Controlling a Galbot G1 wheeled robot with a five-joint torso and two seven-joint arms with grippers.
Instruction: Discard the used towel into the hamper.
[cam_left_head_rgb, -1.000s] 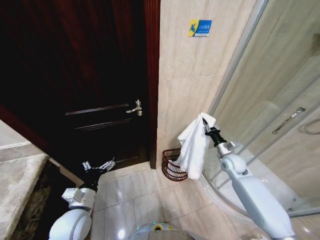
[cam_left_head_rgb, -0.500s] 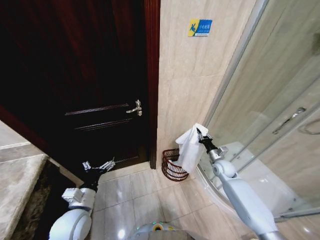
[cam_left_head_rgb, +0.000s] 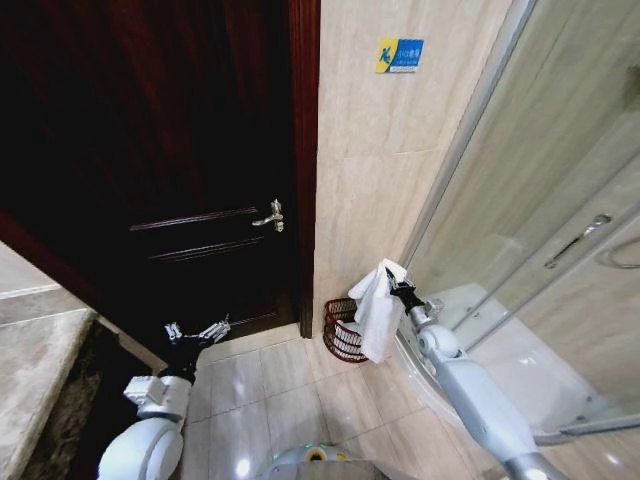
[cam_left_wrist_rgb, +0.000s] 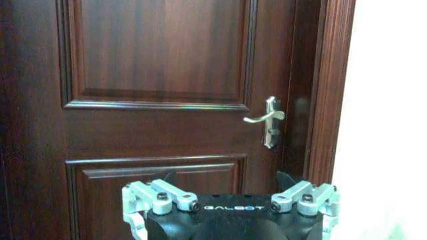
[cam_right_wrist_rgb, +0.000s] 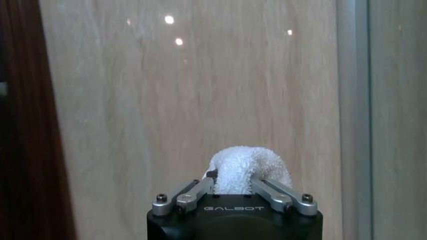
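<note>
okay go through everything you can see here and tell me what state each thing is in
Towel: held up, hanging over the hamper.
Hamper: upright on the floor by the wall.
Right tool: shut on the towel.
Left tool: open, idle, facing the door.
Door: closed.

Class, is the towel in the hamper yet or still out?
Out: the right gripper holds the towel hanging above the hamper.

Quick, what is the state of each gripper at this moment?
Left gripper: open, holding nothing, parked low in front of the dark door.
Right gripper: shut on the white towel, which hangs by the hamper.
</note>
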